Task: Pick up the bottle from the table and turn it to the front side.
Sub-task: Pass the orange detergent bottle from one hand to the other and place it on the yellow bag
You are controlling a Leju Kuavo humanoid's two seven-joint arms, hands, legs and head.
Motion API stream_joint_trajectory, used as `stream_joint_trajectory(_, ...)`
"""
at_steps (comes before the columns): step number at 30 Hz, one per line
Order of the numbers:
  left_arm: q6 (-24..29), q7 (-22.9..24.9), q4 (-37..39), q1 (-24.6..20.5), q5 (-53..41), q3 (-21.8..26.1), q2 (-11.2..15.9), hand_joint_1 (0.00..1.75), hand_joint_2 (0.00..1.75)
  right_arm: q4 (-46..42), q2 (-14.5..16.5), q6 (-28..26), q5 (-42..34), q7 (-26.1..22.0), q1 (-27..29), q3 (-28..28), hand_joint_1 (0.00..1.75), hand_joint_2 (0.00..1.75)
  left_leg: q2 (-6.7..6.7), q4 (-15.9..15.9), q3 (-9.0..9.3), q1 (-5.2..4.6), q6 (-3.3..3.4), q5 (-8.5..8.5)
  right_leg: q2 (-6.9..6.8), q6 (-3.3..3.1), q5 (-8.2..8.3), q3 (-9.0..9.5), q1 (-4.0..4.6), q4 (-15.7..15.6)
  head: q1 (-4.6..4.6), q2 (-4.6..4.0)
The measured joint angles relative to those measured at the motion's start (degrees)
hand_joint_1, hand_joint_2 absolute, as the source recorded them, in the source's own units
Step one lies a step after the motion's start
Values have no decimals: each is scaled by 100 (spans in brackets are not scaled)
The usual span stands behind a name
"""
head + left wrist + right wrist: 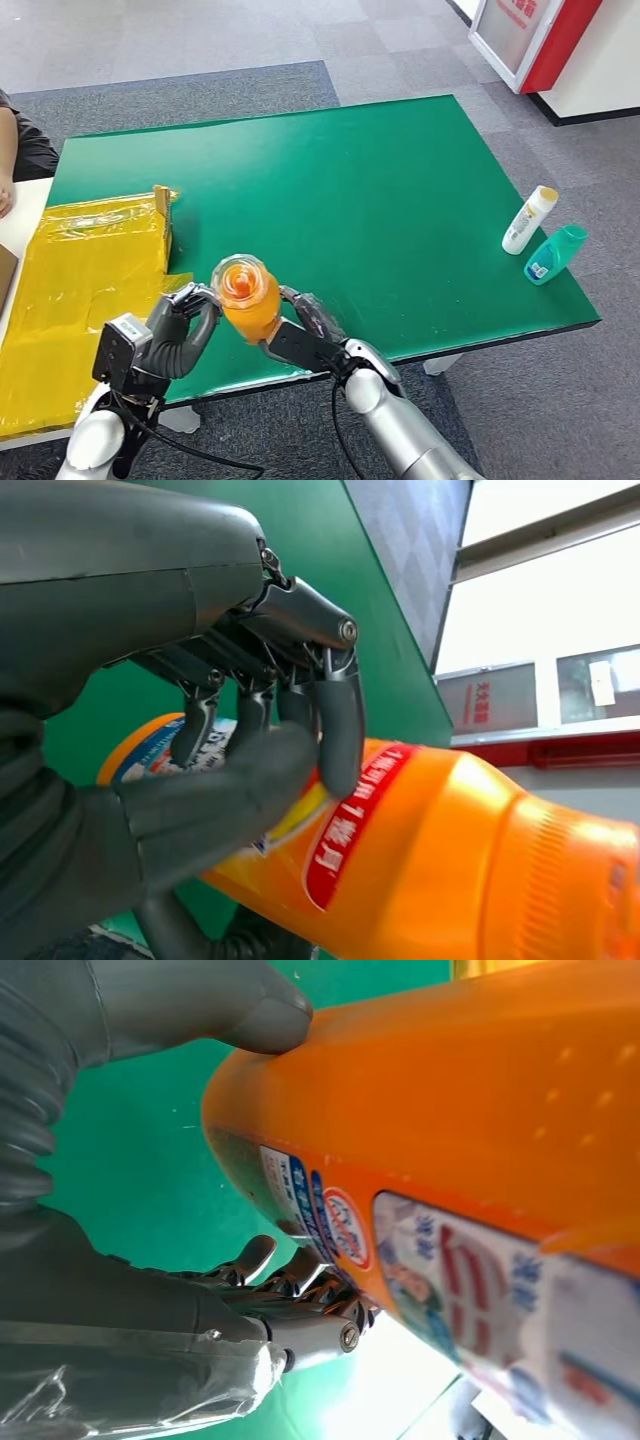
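Note:
An orange bottle (245,297) is held above the near edge of the green table (362,180), its cap end pointing up toward the head camera. My left hand (185,325) grips it from the left. In the left wrist view the fingers (332,720) and thumb close on the bottle (453,850) at its red and blue label. My right hand (306,330) holds it from the right and below. In the right wrist view the thumb (256,1010) presses on the orange bottle (468,1110) and the fingers (302,1280) curl under its base.
A yellow plastic-wrapped box (83,270) lies at the table's left. A white bottle (530,220) and a teal bottle (555,253) stand near the right edge. A person's arm (19,150) shows at the far left. A red-and-white cabinet (543,40) stands at the back right.

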Motion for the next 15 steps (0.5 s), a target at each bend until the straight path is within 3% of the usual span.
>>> stream_joint_trajectory(15,173,133,-1,0,-305,17,-171,0,175,-116,1,8,91,48,64,-14,175,175,0,0,0,0,0,0,0,0,0,0,0,0,1,0)
